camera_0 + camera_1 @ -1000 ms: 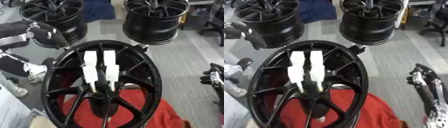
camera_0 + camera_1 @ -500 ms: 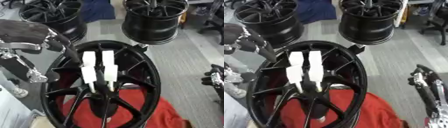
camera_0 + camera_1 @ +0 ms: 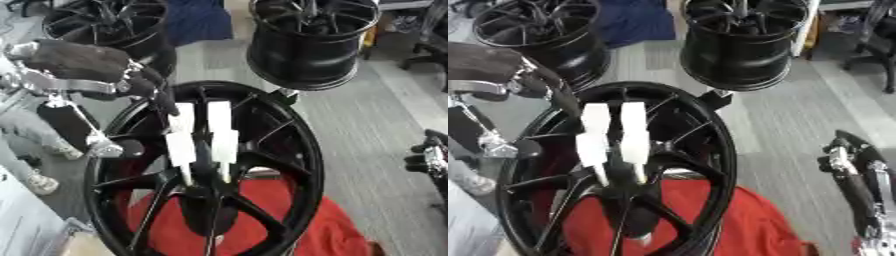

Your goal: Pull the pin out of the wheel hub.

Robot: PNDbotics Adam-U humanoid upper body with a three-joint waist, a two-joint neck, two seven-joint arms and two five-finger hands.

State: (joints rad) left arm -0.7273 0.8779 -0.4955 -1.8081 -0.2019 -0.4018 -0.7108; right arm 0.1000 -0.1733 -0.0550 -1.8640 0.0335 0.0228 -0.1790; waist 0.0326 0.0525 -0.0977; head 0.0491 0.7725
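at hub centre two white pins (image 3: 201,140) stick up, look stiff & light; grab near the tops. left hand (image 3: 157,92) fingers curled, empty; right hand (image 3: 846,167) empty too.

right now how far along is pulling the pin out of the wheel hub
Nothing looks done yet: the two white pins stand in the centre of the black wheel hub. In hand: the left hand has reached the hub's upper left rim, close to the pins, but grips neither. The right hand hangs idle at the right edge. Left: grasping a pin and drawing it out.
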